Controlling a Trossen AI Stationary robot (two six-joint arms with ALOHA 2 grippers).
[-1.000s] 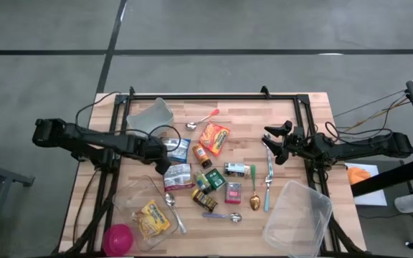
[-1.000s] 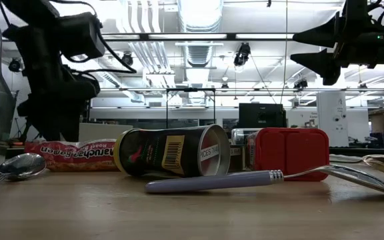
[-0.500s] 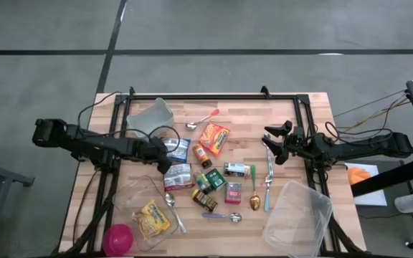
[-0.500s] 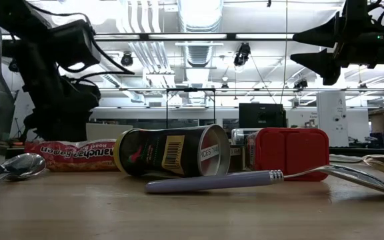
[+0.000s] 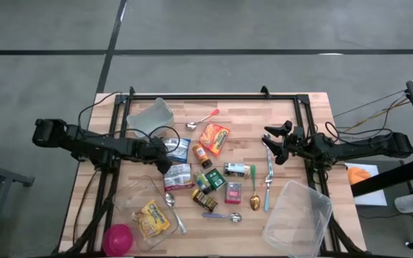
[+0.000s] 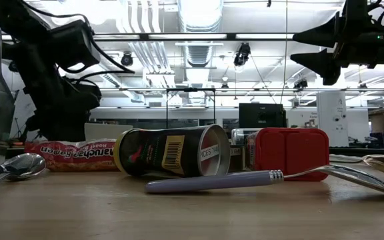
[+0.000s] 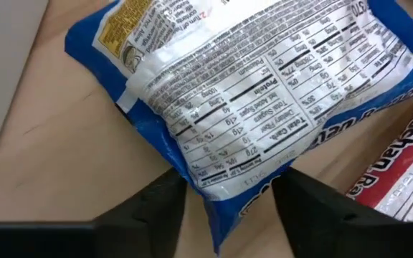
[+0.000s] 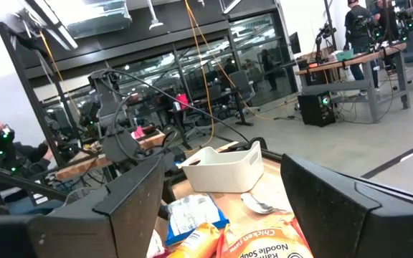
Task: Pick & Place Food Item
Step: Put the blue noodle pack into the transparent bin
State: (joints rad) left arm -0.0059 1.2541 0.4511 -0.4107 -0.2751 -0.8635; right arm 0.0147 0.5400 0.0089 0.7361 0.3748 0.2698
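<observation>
A blue food packet (image 7: 249, 93) lies on the wooden table with its printed nutrition side up, left of centre in the high view (image 5: 179, 149). My left gripper (image 5: 168, 155) slants down onto it from the table's left, its fingers closing on the packet's end (image 7: 228, 193). A red-and-white noodle packet (image 7: 407, 179) lies right beside it. My right gripper (image 5: 269, 142) hovers open above the table's right half, holding nothing; its fingers (image 8: 135, 197) frame the right wrist view. My left gripper is closing on the blue packet's narrow end (image 7: 229, 185) with its two fingers (image 7: 165, 195), one on each side edge. The fingers come slanting down from the table's left, along the packet. The packet lies flat on the table.
An orange noodle soup packet (image 5: 214, 137), small cans (image 5: 205, 188), a red box (image 5: 233, 192) and spoons (image 5: 252, 188) crowd the middle. A white bin (image 5: 151, 116) stands at the far left. Clear containers sit near left (image 5: 148, 215) and near right (image 5: 298, 217). A pink lid (image 5: 118, 237) lies nearby.
My left gripper has sunk a little and tipped further downward onto the blue packet. The packet has stayed where it was.
</observation>
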